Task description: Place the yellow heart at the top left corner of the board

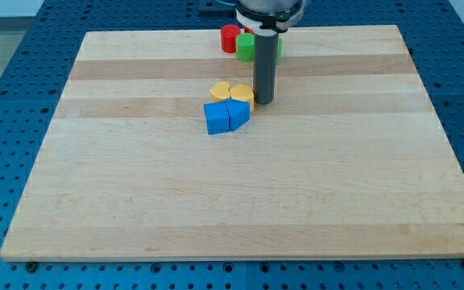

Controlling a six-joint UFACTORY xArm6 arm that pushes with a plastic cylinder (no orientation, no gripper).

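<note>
You see a pale wooden board (135, 193) lying on a blue perforated table (6, 48). The arm ends in a plain dark rod with nothing to open or close, and it holds no block. My tip (263, 102) rests on the board just to the right of a yellow hexagon, touching it or very nearly so. The yellow heart sits a little above the board's middle, well apart from the top left corner. Directly below it, and touching it, are two blue blocks (225, 116) pressed side by side. Near the top edge stand a red block (229, 37) and a green block (246, 46), partly hidden behind the rod. No writing or label can be read anywhere.
</note>
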